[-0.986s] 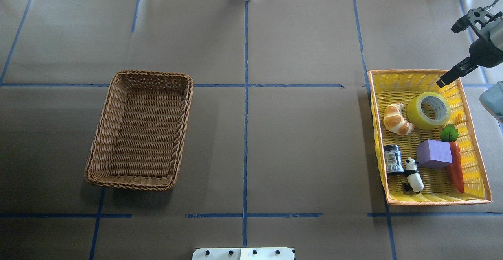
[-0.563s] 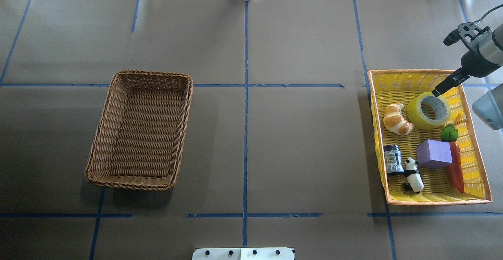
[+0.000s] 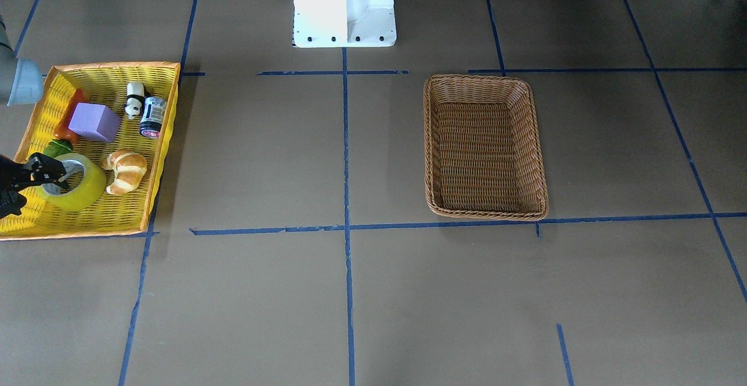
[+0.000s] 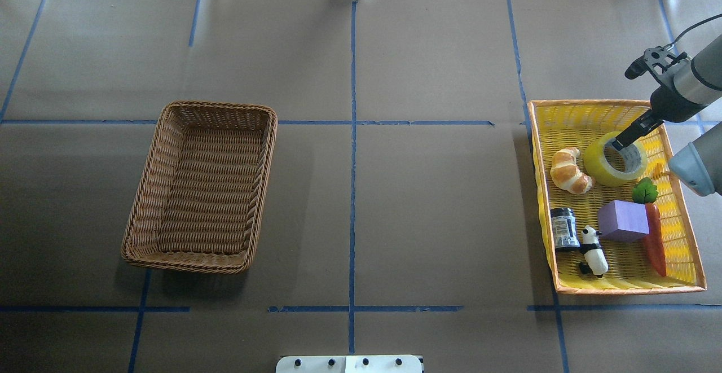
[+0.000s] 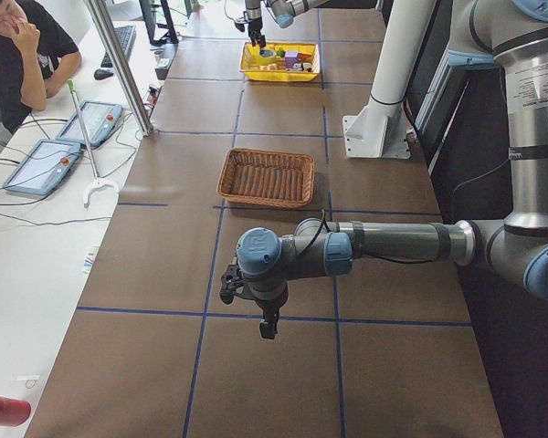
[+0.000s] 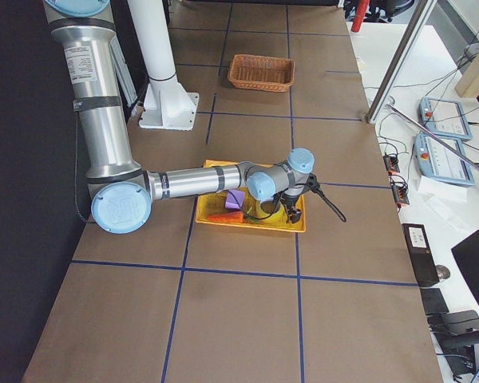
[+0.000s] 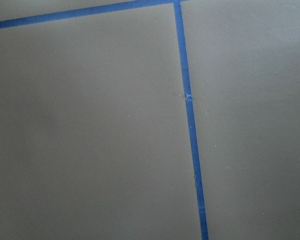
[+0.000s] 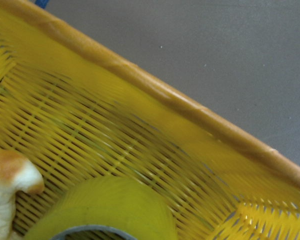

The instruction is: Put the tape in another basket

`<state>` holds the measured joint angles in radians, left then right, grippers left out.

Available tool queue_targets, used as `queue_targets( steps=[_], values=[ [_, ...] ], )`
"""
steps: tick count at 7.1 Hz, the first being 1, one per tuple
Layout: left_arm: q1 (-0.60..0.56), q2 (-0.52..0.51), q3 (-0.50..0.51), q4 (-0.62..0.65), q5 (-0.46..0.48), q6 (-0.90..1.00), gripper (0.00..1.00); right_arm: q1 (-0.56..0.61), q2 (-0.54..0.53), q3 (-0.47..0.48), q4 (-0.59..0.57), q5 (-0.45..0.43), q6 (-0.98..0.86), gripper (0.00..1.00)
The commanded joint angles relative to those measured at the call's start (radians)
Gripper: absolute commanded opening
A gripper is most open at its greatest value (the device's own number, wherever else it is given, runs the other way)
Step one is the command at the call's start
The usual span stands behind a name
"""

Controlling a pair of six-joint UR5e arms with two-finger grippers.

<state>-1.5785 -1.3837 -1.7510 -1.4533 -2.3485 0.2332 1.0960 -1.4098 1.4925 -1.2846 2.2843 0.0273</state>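
Note:
The yellow-green tape (image 4: 598, 165) lies flat in the yellow mesh tray (image 4: 586, 102), beside a croissant. It also shows in the front view (image 3: 81, 196) and the right wrist view (image 8: 105, 205). My right gripper (image 4: 623, 140) is open and low over the tape. One finger reaches into the tape's core and the other stands outside its wall, as the front view (image 3: 38, 195) shows. The brown wicker basket (image 4: 265, 187) is empty on the table's left half. My left gripper (image 5: 268, 324) hangs over bare table in the exterior left view only; I cannot tell if it is open.
The tray also holds a croissant (image 4: 569, 171), a purple block (image 4: 623, 220), a carrot (image 4: 655, 240), a panda figure (image 4: 593, 257) and a dark jar (image 4: 564, 227). The robot's white base (image 3: 344, 6) stands at the table's near edge. An operator (image 5: 18, 46) sits beside the table.
My right gripper has moved down and left from the tray's far right corner onto the tape, and one finger now sits inside its core. The tape has not moved.

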Motion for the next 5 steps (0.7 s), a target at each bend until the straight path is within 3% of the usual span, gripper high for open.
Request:
queue_targets(
  steps=[1,2,3,4,5],
  values=[
    [0.000,0.000,0.005,-0.001,0.000,0.000,1.00,-0.013,-0.003,-0.001,0.001,0.000,-0.006,0.99],
    [0.000,0.000,0.008,-0.001,0.000,0.000,1.00,-0.015,-0.005,-0.001,0.001,-0.015,-0.007,0.93],
    [0.000,0.000,0.013,-0.002,0.000,0.000,1.00,-0.021,-0.005,0.000,0.001,-0.046,-0.009,0.57],
    [0.000,0.000,0.013,-0.002,0.000,0.000,1.00,-0.028,-0.003,-0.003,-0.001,-0.055,-0.009,0.28],
    [0.000,0.000,0.012,-0.002,0.000,0.000,1.00,-0.030,-0.003,-0.003,-0.001,-0.054,-0.013,0.11]
  ],
)
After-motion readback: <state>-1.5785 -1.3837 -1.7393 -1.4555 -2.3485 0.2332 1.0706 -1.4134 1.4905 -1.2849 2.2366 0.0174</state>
